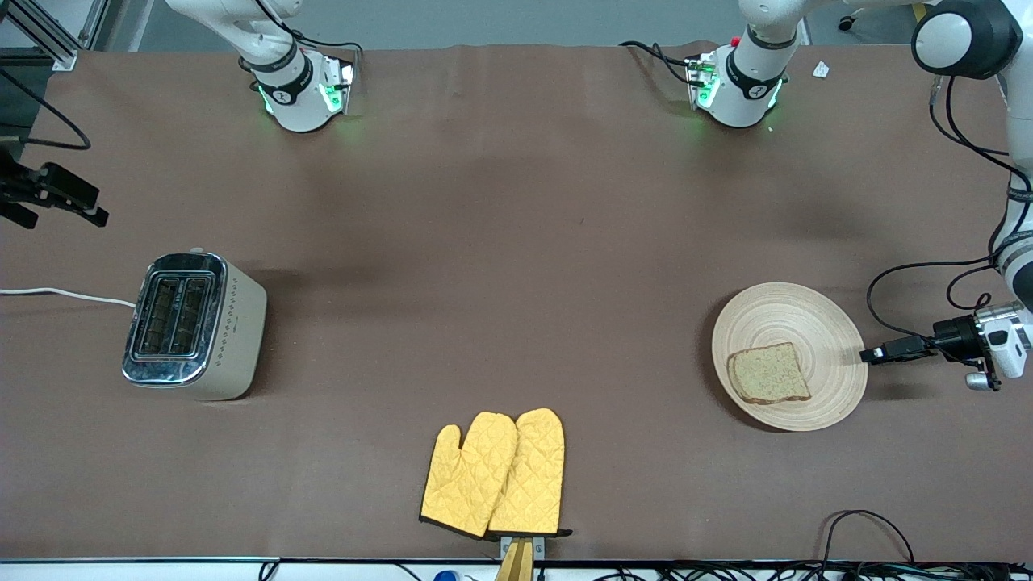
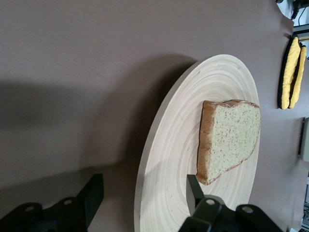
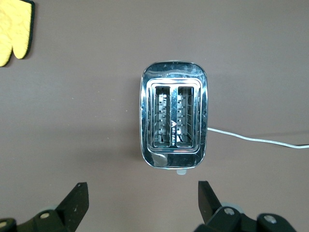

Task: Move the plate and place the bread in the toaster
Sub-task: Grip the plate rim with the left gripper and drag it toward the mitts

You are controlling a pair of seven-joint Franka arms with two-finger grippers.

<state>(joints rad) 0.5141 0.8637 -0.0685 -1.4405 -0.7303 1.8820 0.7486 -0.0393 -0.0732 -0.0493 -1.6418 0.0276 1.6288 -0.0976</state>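
Observation:
The light wooden plate (image 1: 787,315) lies toward the left arm's end of the table. The bread (image 1: 768,374) lies on the part of it nearer the front camera. My left gripper (image 1: 876,353) is open at the plate's edge. In the left wrist view the gripper (image 2: 144,195) straddles the rim of the plate (image 2: 178,145), one finger over the plate near the bread (image 2: 229,137), the other outside the rim. The cream toaster (image 1: 194,325) stands toward the right arm's end, slots empty. My right gripper (image 1: 81,202) is open in the air beside the toaster (image 3: 174,121); it also shows in the right wrist view (image 3: 142,198).
Two yellow quilted oven mitts (image 1: 496,472) lie near the table's front edge, midway between toaster and plate; they also show in the left wrist view (image 2: 289,72). The toaster's white cord (image 1: 64,294) runs off the right arm's end of the table.

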